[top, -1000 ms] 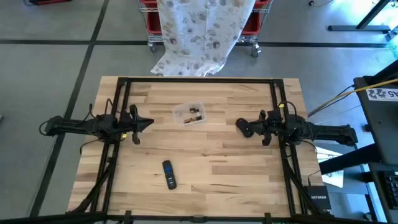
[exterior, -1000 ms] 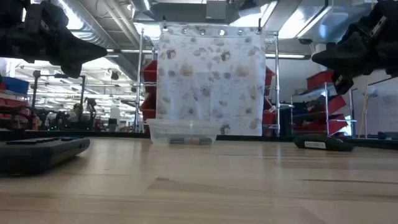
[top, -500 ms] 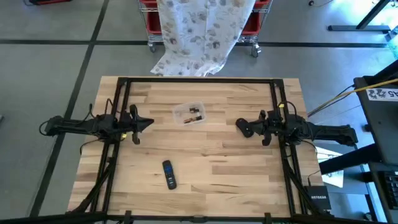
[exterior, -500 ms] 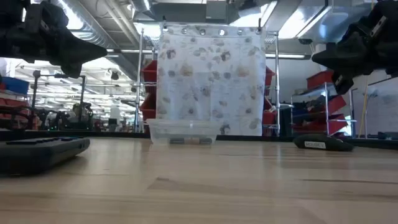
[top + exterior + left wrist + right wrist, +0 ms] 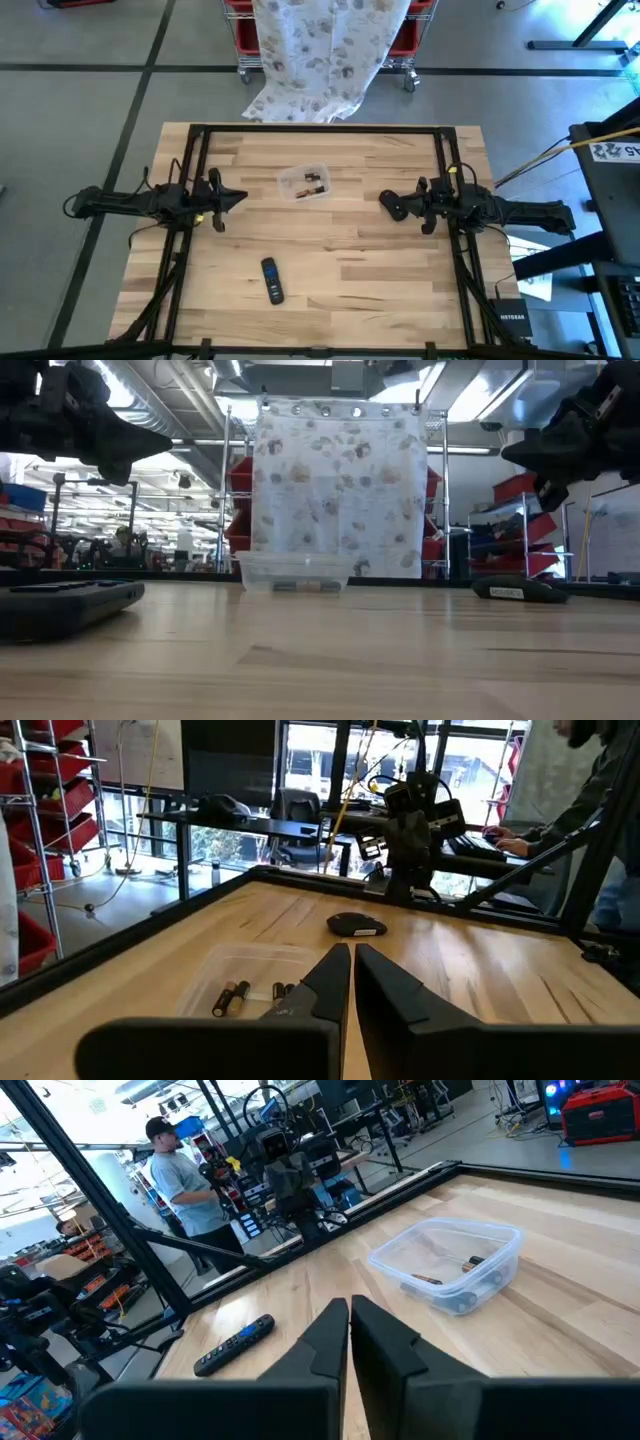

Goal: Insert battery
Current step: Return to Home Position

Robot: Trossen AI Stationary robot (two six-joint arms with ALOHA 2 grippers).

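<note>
A clear plastic container (image 5: 305,182) rests on its base at the table's far middle, with batteries (image 5: 232,998) lying on its floor; it also shows in the right wrist view (image 5: 450,1260). A black remote (image 5: 271,279) lies flat toward the near edge. My left gripper (image 5: 240,196) hovers shut above the table, left of the container. My right gripper (image 5: 384,203) hovers shut to the container's right. Neither holds anything.
A small black oval object (image 5: 355,925) lies on the table below my right gripper. A black frame (image 5: 320,128) runs along the table's edges. A patterned cloth (image 5: 320,50) hangs beyond the far edge. A person (image 5: 180,1180) stands beyond the table's left side.
</note>
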